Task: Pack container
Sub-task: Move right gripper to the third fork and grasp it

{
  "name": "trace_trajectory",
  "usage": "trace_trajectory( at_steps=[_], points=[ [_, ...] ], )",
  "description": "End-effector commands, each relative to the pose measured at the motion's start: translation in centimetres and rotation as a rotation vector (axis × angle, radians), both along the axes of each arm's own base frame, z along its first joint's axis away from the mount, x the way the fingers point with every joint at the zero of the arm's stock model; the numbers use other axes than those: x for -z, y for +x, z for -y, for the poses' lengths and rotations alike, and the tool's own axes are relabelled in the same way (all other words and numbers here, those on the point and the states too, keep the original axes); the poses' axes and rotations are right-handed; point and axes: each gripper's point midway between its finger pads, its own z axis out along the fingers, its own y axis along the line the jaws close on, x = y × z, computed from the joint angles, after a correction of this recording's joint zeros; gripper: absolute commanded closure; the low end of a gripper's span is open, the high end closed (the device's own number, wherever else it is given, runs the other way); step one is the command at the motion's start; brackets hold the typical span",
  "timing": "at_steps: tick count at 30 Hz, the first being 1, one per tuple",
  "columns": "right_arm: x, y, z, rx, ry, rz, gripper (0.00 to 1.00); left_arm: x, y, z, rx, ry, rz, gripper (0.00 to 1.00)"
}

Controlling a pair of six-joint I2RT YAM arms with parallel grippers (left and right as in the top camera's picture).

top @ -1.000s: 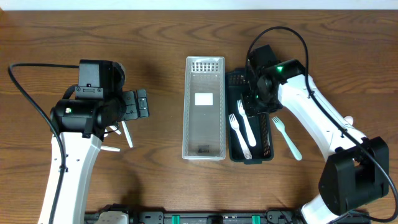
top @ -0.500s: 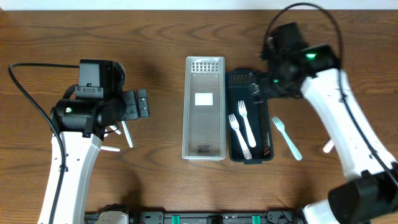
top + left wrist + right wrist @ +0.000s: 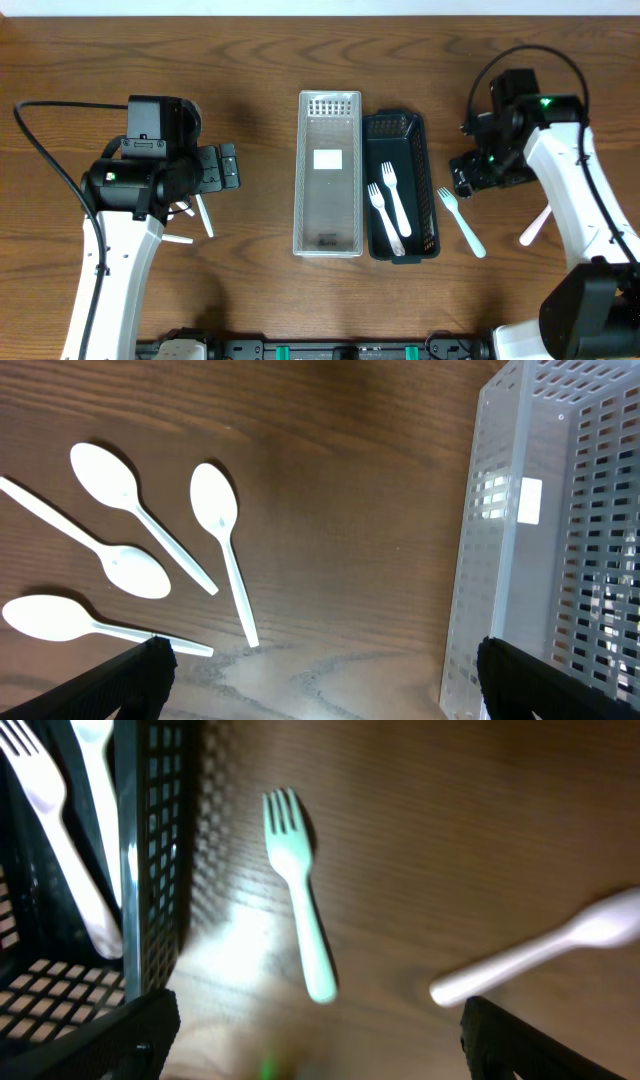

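Observation:
A clear mesh bin (image 3: 329, 180) and a dark mesh bin (image 3: 400, 135) stand side by side mid-table. The dark bin holds two white forks (image 3: 388, 205); they also show in the right wrist view (image 3: 60, 840). A pale green fork (image 3: 461, 222) lies right of the dark bin, also in the right wrist view (image 3: 300, 910). A white utensil (image 3: 535, 225) lies farther right. Several white spoons (image 3: 150, 550) lie at the left. My left gripper (image 3: 222, 168) is open and empty beside the spoons. My right gripper (image 3: 470, 175) is open and empty above the green fork.
The clear bin's wall (image 3: 500, 560) fills the right of the left wrist view. The dark bin's wall (image 3: 150, 870) stands at the left of the right wrist view. Bare wood lies between the spoons and the clear bin.
My right arm has swung from over the dark bin to the right, and now hovers by the green fork. The left arm has not moved.

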Motion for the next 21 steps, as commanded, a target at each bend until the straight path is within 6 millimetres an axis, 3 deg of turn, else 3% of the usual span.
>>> trace_trajectory(
  at_steps=[1, 10, 21],
  points=[
    [2.1, -0.9, -1.2, -0.072, 0.071, -0.036, 0.07, -0.5, 0.3, -0.2, -0.007, 0.001, 0.009, 0.02],
    [6.7, -2.2, -0.7, -0.072, 0.046, -0.045, 0.08, -0.5, 0.3, -0.2, -0.007, 0.0, 0.009, 0.02],
    [10.2, -0.5, -0.8, -0.077, 0.04, -0.033, 0.12, -0.4, 0.3, -0.2, -0.007, 0.0, 0.009, 0.02]
  ],
)
